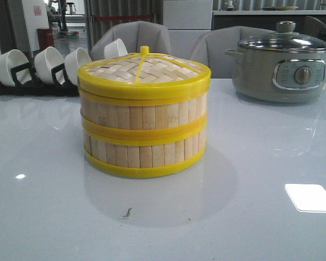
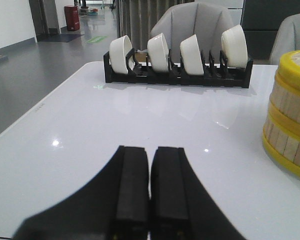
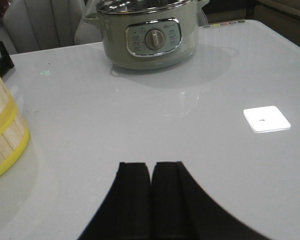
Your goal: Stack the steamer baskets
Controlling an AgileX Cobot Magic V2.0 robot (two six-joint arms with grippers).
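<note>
Two steamer baskets stand stacked in the middle of the table, the upper basket (image 1: 144, 114) on the lower basket (image 1: 144, 155), with the woven yellow-rimmed lid (image 1: 143, 73) on top. Part of the stack shows in the left wrist view (image 2: 290, 125) and in the right wrist view (image 3: 2, 130). My left gripper (image 2: 150, 150) is shut and empty, low over the bare table, apart from the stack. My right gripper (image 3: 151, 165) is shut and empty, also apart from the stack. Neither gripper shows in the front view.
A black rack with white bowls (image 1: 38, 68) stands at the back left, also in the left wrist view (image 2: 177, 60). A grey-green electric pot with glass lid (image 1: 285, 65) stands at the back right, also in the right wrist view (image 3: 150, 35). Grey chairs stand behind the table.
</note>
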